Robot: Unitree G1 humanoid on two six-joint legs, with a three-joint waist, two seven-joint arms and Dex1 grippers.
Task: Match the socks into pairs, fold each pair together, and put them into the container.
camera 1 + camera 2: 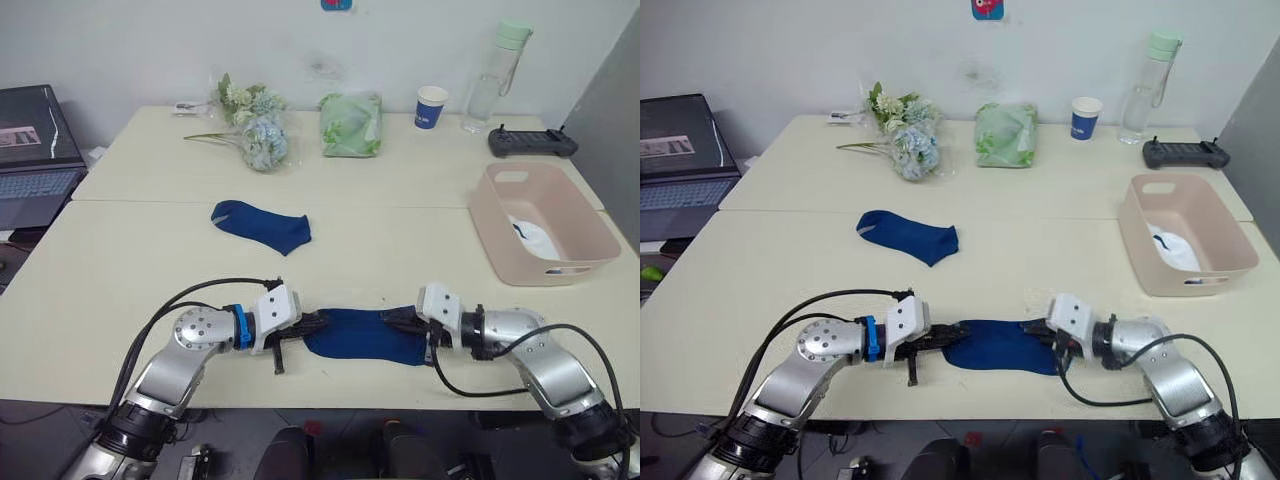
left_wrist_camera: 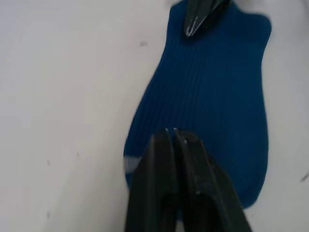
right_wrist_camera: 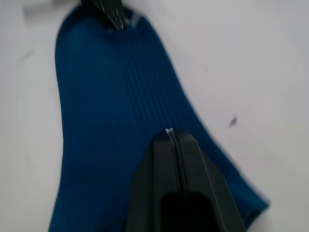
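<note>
A navy blue sock (image 1: 365, 337) lies flat near the table's front edge, between my two grippers. My left gripper (image 1: 318, 322) is shut, its tips over the sock's left end (image 2: 207, 96). My right gripper (image 1: 397, 318) is also shut, its tips over the right end (image 3: 106, 121). No fabric shows between either pair of fingers. A second navy sock (image 1: 262, 224) lies farther back, left of centre. The pink container (image 1: 590, 240) stands at the right with a white sock (image 1: 530, 235) inside.
Along the back stand a flower bunch (image 1: 255, 125), a green bag (image 1: 350, 123), a paper cup (image 1: 431, 106), a bottle (image 1: 495, 75) and a black controller (image 1: 532, 142). A laptop (image 1: 35, 150) sits off the table's left.
</note>
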